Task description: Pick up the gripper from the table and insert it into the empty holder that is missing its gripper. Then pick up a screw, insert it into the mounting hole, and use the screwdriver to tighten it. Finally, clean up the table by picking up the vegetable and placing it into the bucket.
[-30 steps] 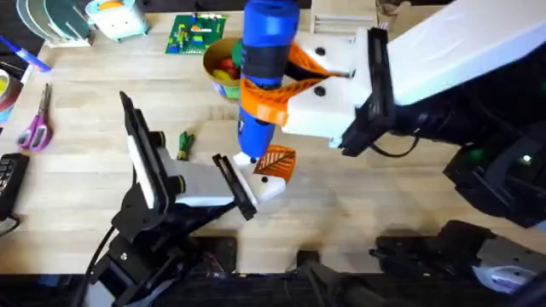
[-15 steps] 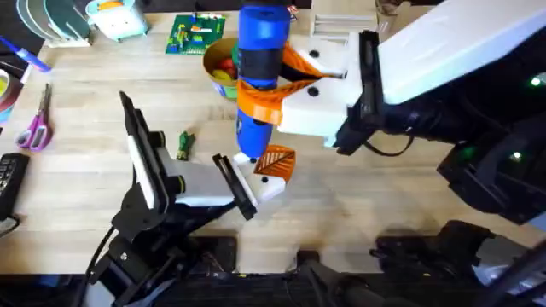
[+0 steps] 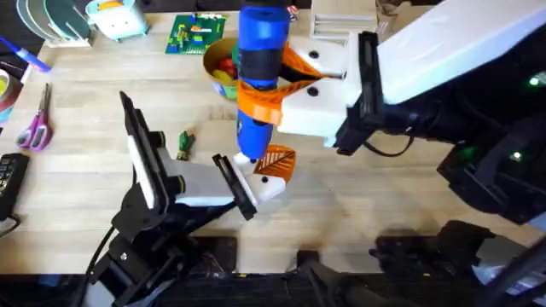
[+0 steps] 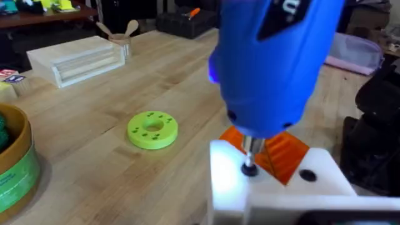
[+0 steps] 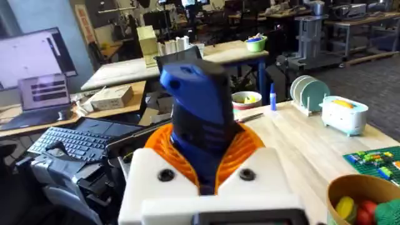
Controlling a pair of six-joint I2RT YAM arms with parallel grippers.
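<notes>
My right gripper (image 3: 266,95), white with orange pads, is shut on the blue screwdriver (image 3: 258,60), which stands upright. Its tip rests on a screw (image 4: 249,167) in the white holder (image 3: 270,188). The orange gripper (image 3: 278,161) sits in that holder. The holder is part of my left gripper (image 3: 249,186). The small dark-green vegetable (image 3: 185,143) lies on the table left of the screwdriver. Behind the screwdriver, partly hidden, stands the yellow bucket (image 3: 218,65) with coloured toys inside. The screwdriver (image 5: 199,119) also shows between orange pads (image 5: 249,145) in the right wrist view.
A green round disc (image 4: 152,129) lies beyond the holder, with a pale wooden block (image 4: 78,59) farther off. Pink-handled scissors (image 3: 36,124) lie at the table's left, and a green toy-brick board (image 3: 196,34) lies at the back. A dish rack (image 3: 51,19) stands at the back left.
My right gripper and the screwdriver have shifted slightly left, the tip staying on the holder. The left arm has not moved.
</notes>
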